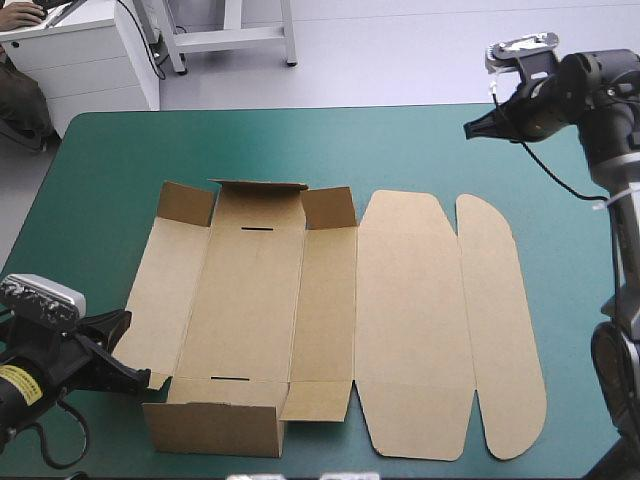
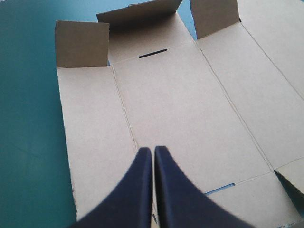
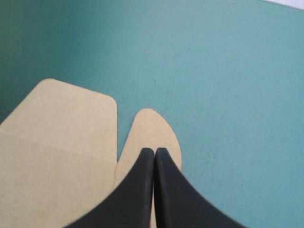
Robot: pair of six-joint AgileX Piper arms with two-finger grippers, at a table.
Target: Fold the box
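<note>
Two grippers sit at opposite corners of the box [image 1: 250,300], which lies mostly flat on the teal-green cover [image 1: 400,150]. At its near-left corner, beside the raised near wall [image 1: 210,428], the left gripper [image 2: 153,151] has its fingers pressed together, holding nothing. The writing on its yellow label [image 1: 15,385] is too small to read. Bare cover rings the box. Beyond its far-right end the right gripper [image 3: 155,151] hovers, fingers likewise together and empty.

The box [image 1: 330,320] is plain unprinted brown all over, and the cover [image 1: 420,150] beneath is an even teal-green.
</note>
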